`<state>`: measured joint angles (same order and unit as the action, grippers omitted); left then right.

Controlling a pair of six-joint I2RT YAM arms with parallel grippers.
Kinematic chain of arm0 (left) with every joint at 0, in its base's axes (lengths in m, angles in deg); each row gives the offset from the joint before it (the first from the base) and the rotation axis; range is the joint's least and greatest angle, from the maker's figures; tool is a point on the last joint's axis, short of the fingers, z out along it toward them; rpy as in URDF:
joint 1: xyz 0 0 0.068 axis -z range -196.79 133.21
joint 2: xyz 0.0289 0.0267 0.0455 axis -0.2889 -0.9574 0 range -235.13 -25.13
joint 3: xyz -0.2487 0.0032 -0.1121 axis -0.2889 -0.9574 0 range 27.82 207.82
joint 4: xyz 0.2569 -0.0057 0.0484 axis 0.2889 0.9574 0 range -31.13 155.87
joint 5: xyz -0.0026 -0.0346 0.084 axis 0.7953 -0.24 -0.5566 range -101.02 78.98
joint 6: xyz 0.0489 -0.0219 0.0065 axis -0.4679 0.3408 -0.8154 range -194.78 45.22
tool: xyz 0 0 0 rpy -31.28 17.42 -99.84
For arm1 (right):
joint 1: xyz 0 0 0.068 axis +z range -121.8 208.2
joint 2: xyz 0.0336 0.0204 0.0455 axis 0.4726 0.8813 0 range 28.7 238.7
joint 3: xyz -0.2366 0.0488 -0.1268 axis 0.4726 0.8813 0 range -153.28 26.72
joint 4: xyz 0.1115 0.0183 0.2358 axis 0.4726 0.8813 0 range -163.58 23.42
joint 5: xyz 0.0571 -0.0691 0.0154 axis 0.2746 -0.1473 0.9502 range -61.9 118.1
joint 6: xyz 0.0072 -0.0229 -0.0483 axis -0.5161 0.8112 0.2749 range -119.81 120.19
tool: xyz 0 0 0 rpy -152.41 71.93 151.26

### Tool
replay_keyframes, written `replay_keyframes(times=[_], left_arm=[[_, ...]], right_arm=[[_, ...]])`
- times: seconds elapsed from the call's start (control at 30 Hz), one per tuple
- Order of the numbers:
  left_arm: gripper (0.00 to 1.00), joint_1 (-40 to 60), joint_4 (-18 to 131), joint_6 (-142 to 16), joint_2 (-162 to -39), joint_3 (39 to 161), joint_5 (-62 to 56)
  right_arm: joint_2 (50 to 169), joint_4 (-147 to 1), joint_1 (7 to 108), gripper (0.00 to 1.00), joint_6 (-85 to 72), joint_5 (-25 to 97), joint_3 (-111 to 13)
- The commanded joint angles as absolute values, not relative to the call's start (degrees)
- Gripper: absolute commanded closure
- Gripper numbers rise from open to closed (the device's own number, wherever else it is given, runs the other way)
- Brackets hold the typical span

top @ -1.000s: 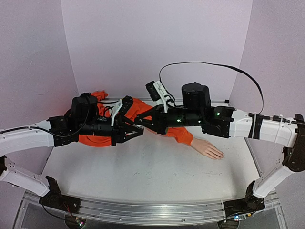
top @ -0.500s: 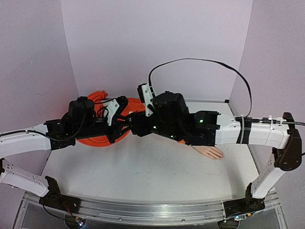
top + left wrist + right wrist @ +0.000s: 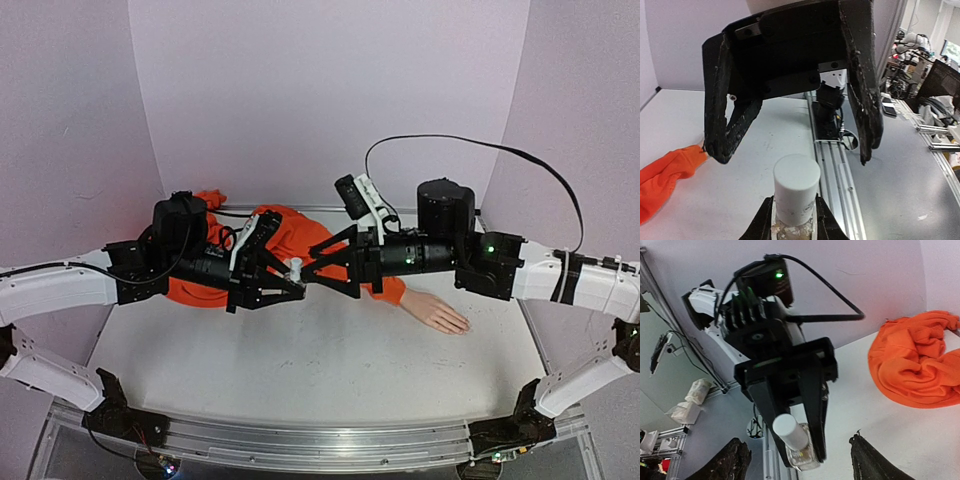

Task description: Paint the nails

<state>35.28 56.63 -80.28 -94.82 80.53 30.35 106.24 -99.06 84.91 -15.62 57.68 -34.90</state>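
Plainly, little of the job is done. Nearest the arm bases the worktop lies bare, and to the right on it rests the mannequin hand, fingers stretched out toward the right edge. Its nails are too small to read, yet no colour shows on them, so I judge none painted.

Farther in, above the worktop and well apart from that hand, the left end effector is clamped on a small clear bottle, held upright with its white cap on. The right end effector faces it with jaws spread wide, tips just beside the cap and touching nothing that I can see. Opening the bottle seems the step in hand. Drawing out the brush, carrying it over and coating each nail all remain.

Behind them the orange sleeve lies bunched toward the back wall. Both arms cover much of it, and the wrist where hand meets sleeve shows just below the right arm. Any brush inside the bottle cannot be made out.
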Motion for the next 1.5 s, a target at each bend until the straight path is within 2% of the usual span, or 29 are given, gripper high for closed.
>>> replay_keyframes(times=[0.0, 0.13, 0.23, 0.37, 0.47, 0.6, 0.7, 0.73, 0.8, 0.87, 0.93, 1.03, 1.23, 1.27, 1.3, 1.4, 1.43, 1.47], left_arm=[[1.0, 35.4, 53.1, -77.9, -96.4, 84.4, 41.4], [1.0, 35.5, 53.1, -77.5, -96.9, 84.5, 42.4], [1.0, 35.6, 53.2, -77.5, -96.9, 84.6, 42.7], [1.0, 35.7, 53.1, -77.4, -97.0, 84.6, 43.1], [1.0, 35.8, 53.1, -77.6, -96.7, 84.6, 42.8], [1.0, 35.8, 53.1, -77.9, -95.5, 84.0, 37.7], [1.0, 35.8, 53.2, -78.3, -93.7, 82.9, 26.1], [1.0, 35.8, 53.1, -78.8, -92.0, 81.6, 13.6], [1.0, 35.8, 53.1, -79.3, -90.7, 80.4, -1.9], [1.0, 35.8, 53.2, -79.5, -89.8, 79.3, -16.7], [1.0, 35.8, 53.2, -80.0, -89.3, 78.7, -25.5], [1.0, 35.8, 53.2, -80.7, -88.9, 78.5, -26.1], [1.0, 35.9, 53.2, -79.9, -89.3, 79.3, -15.0], [0.95, 35.9, 53.3, -79.9, -89.5, 79.5, -13.2], [0.85, 35.9, 53.3, -79.8, -89.5, 79.6, -11.6], [0.39, 35.9, 53.2, -79.3, -89.5, 79.6, -7.1], [0.12, 35.9, 53.2, -79.2, -89.8, 79.7, -5.8], [0.02, 35.9, 53.4, -79.3, -90.0, 79.9, -4.5]], right_arm=[[108.0, -105.6, 85.2, 0.36, -14.6, 68.2, -37.8], [110.2, -106.1, 85.2, 0.47, -14.9, 70.6, -39.8], [111.7, -106.3, 85.2, 0.5, -15.0, 72.4, -40.9], [113.3, -106.7, 85.2, 0.63, -15.4, 74.0, -42.0], [114.2, -106.7, 85.1, 0.77, -15.6, 74.9, -42.6], [114.8, -106.4, 85.2, 0.97, -15.7, 74.6, -42.5], [115.0, -105.4, 85.2, 1.0, -15.7, 72.6, -42.2], [115.0, -103.0, 85.4, 1.0, -15.9, 66.2, -42.2], [115.2, -98.4, 87.0, 1.0, -16.2, 51.6, -43.1], [116.5, -91.9, 91.7, 1.0, -17.1, 27.7, -45.6], [120.4, -87.2, 97.7, 1.0, -22.0, 5.9, -49.5], [124.5, -86.7, 103.3, 1.0, -25.7, -2.8, -54.1], [123.2, -92.5, 102.8, 1.0, -23.6, 0.0, -52.7], [122.4, -93.3, 102.3, 1.0, -23.3, 1.1, -52.0], [121.7, -93.9, 101.7, 1.0, -23.2, 1.8, -51.3], [119.0, -94.7, 98.8, 1.0, -23.9, 2.2, -48.7], [117.8, -94.7, 97.4, 1.0, -24.5, 1.9, -47.5], [116.5, -94.8, 95.4, 1.0, -24.9, 1.9, -45.7]])
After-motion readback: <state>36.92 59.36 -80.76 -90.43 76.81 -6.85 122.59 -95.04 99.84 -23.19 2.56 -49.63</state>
